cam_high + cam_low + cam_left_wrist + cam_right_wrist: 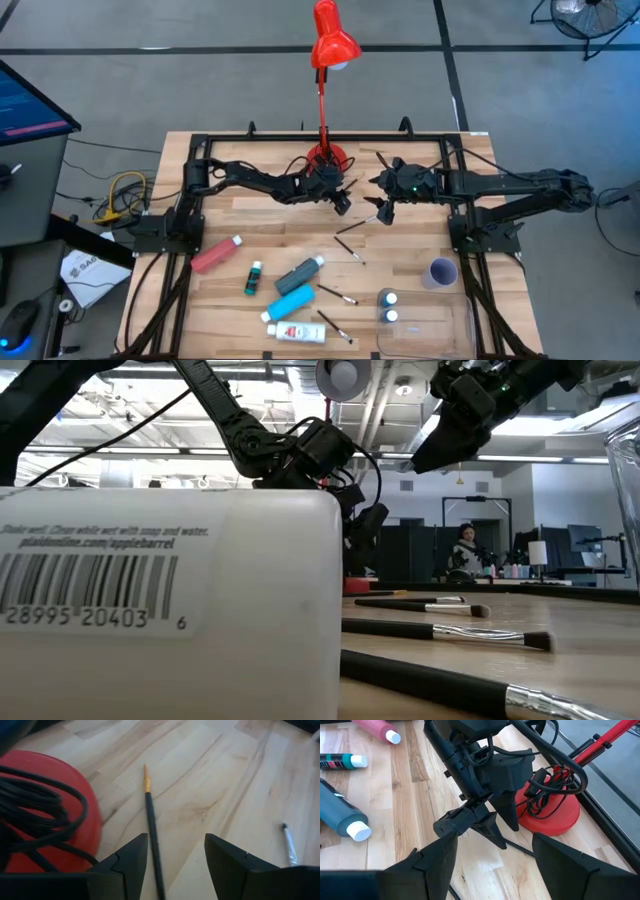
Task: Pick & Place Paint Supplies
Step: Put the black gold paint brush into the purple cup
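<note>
- High view: left gripper [343, 203] and right gripper [384, 212] hang near the red lamp base [326, 158]; paint bottles [298, 275] lie nearer the table's [420, 240] front.
- Left wrist view: fingers [127, 860] apart, straddling a thin paintbrush [151, 827] on the table.
- Right wrist view: fingers [437, 852] apart, empty.

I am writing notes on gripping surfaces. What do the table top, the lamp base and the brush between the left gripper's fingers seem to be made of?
Table top: wood, pale planks with visible grain, smooth matte finish.
Lamp base: glossy red, probably painted metal or plastic; I cannot tell which.
Brush, under the left gripper: thin dark handle, likely painted wood or plastic, with a golden, seemingly metal band near its tip.
</note>
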